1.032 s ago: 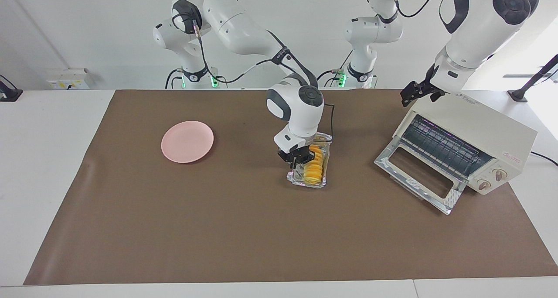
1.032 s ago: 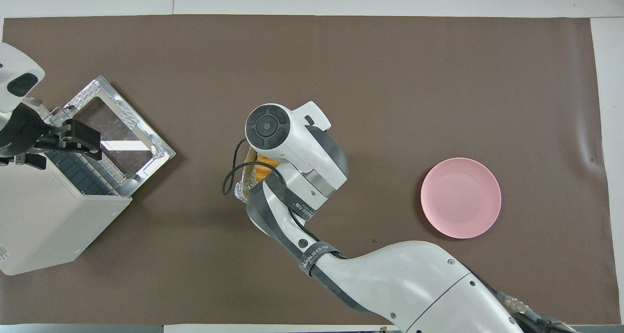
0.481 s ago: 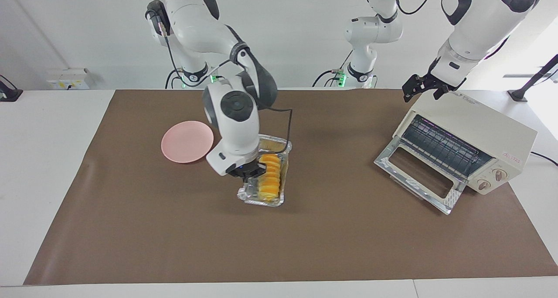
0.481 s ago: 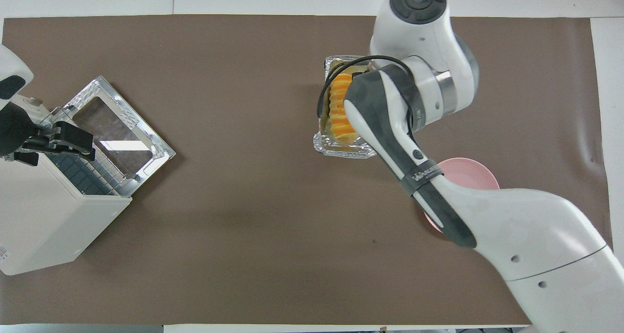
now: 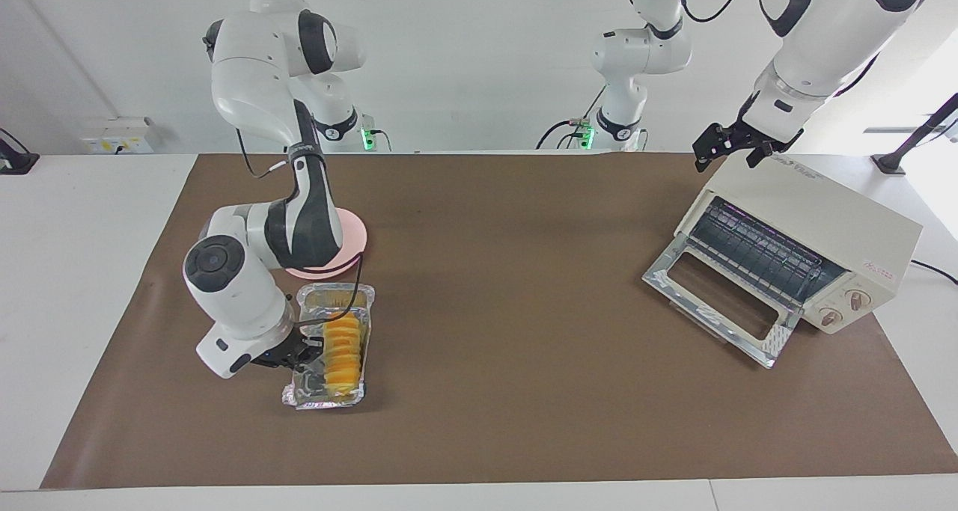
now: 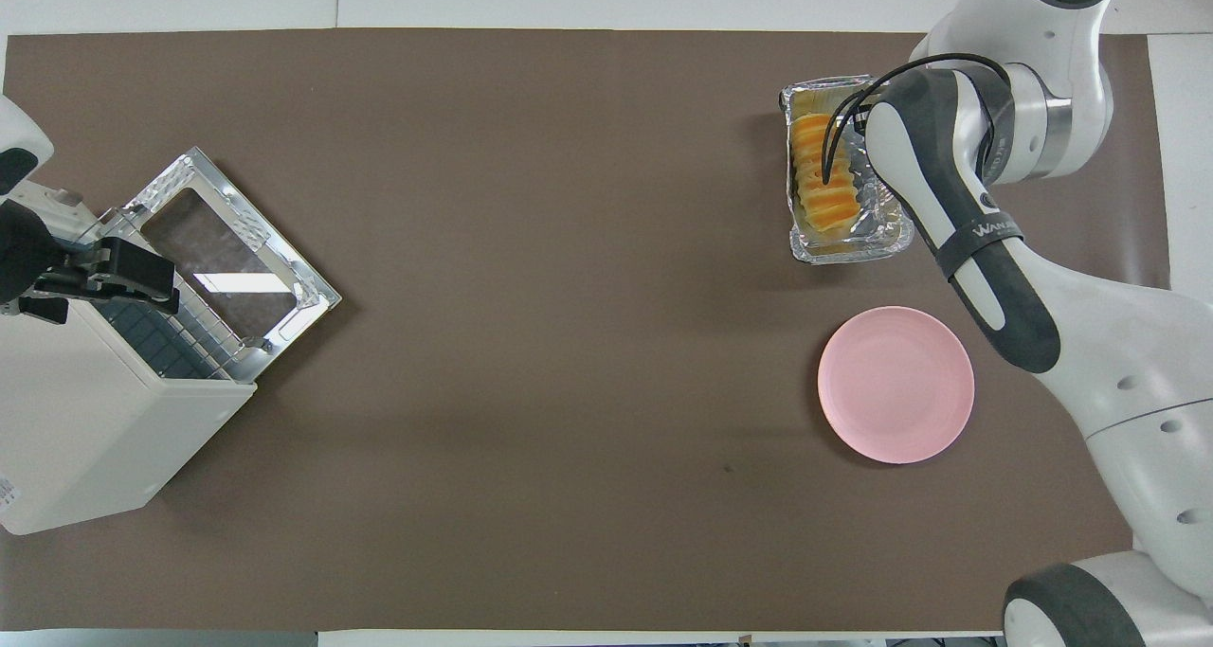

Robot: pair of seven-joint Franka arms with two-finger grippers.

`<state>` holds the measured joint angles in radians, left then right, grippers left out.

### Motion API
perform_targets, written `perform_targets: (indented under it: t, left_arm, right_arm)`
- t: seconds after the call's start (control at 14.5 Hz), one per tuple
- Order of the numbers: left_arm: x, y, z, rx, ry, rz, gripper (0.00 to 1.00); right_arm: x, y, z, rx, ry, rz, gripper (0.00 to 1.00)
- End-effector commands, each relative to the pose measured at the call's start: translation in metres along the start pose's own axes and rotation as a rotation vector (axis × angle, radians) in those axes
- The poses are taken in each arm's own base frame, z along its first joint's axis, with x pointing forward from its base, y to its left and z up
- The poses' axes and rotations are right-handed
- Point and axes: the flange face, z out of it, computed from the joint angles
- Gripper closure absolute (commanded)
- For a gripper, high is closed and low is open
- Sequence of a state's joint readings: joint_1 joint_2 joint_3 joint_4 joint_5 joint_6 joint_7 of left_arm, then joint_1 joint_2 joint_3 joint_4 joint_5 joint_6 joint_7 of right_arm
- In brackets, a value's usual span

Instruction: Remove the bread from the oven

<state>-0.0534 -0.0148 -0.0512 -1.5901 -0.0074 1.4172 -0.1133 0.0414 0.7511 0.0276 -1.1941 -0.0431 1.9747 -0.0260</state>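
Observation:
The bread [image 5: 343, 350], a ridged golden loaf, lies in a crinkled foil tray [image 5: 310, 395]. My right gripper [image 5: 303, 355] is shut on the tray's side rim and holds it low over the mat, over a spot beside the pink plate [image 5: 356, 236]. From overhead the bread [image 6: 821, 173] and foil tray [image 6: 848, 247] show, while the arm hides the right gripper. The cream oven [image 5: 823, 219] stands at the left arm's end with its door [image 5: 718, 305] dropped open and its rack bare. My left gripper [image 5: 727, 146] hangs open over the oven's top edge.
The pink plate [image 6: 896, 384] lies bare on the brown mat [image 6: 531, 344], partly hidden by the right arm in the facing view. The oven [image 6: 85, 420] and its open door [image 6: 232, 268] take up the left arm's end of the mat.
My right arm has swept the foil tray with the bread from the mat's middle to a spot beside the plate. My left gripper has risen slightly over the oven.

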Motion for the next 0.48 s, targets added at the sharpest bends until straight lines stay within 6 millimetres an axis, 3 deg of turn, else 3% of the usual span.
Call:
perform_targets:
  t: [0.0,0.14,0.28,0.41]
  left_arm:
    - [-0.008,-0.004,-0.002,-0.014,-0.004,0.006,0.00]
    - [-0.007,-0.008,-0.002,-0.015,-0.004,-0.001,0.00]
    - [-0.007,-0.008,-0.002,-0.015,-0.004,-0.003,0.00]
    - [-0.007,-0.006,-0.002,-0.014,-0.004,0.002,0.00]
  right_arm:
    - [0.006,0.015,0.008,-0.008,0.059,-0.052,1.00]
    - [0.002,0.015,0.005,-0.008,0.036,-0.053,1.00]
    - [-0.003,0.012,-0.015,-0.004,0.018,-0.056,0.30]
    - [-0.011,0.003,-0.041,-0.001,-0.012,-0.062,0.19]
